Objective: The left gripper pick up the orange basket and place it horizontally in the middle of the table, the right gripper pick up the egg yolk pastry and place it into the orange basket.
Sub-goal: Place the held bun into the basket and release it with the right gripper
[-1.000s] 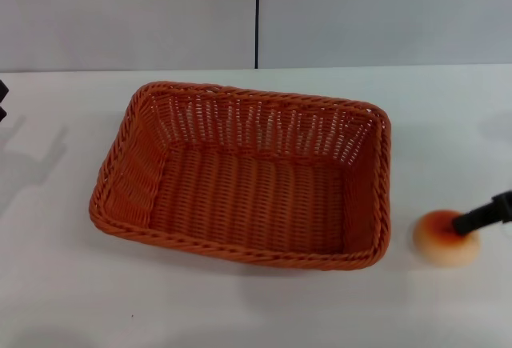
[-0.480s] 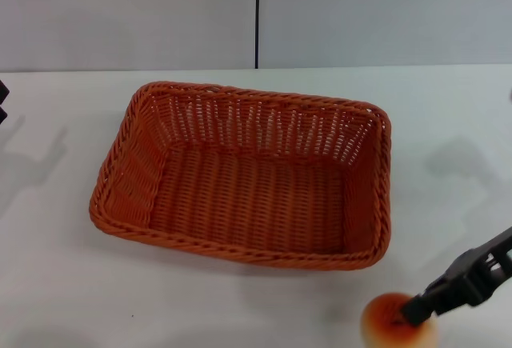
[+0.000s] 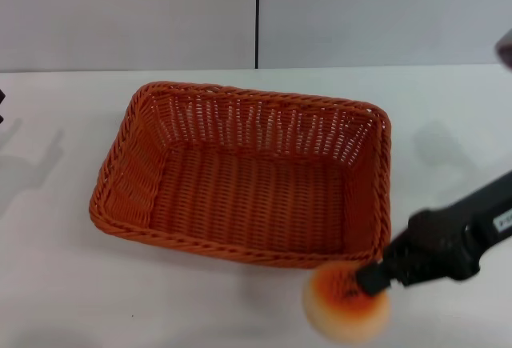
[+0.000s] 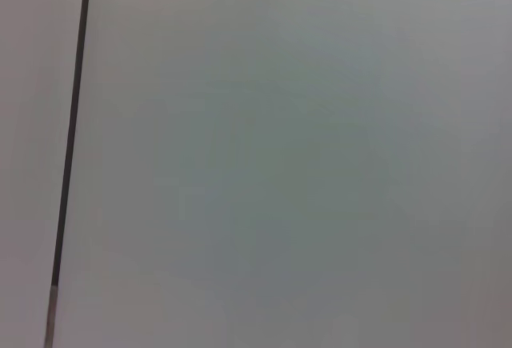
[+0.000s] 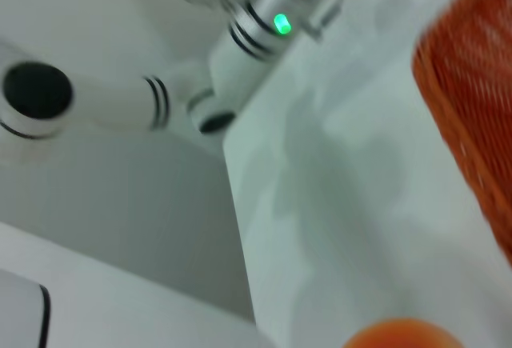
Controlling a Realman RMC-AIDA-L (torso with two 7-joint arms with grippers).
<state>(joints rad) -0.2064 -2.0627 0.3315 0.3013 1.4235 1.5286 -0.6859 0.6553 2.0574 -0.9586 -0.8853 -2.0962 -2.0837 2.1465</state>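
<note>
Carrying the pastry leftward, the right gripper now hangs just off the basket's near right corner; half a sec ago it was lower and further right, and a sec ago the bun sat by the table's right side, well apart from the basket.

L to R: the left gripper is a dark sliver at the far left edge of the table, parked, w/ its shadow beside it; its fingers are apart. The wrist cam on that arm shows only blank wall and a dark seam. Centre: the basket lies flat, long side across the table, nothing in it, so the first half of the job looks done.

Right: black fingers clamped on the bun, which looks lifted clear of the tabletop and blurred w/ motion. The right wrist cam catches the bun's orange top, a bit of basket rim and the other arm's green light far off.

Judgement: approx. one short hop left — up over the braided rim, then release inside. The near right corner is the edge to clear; the basket floor offers plenty of room, and bare table surrounds it on all sides.
</note>
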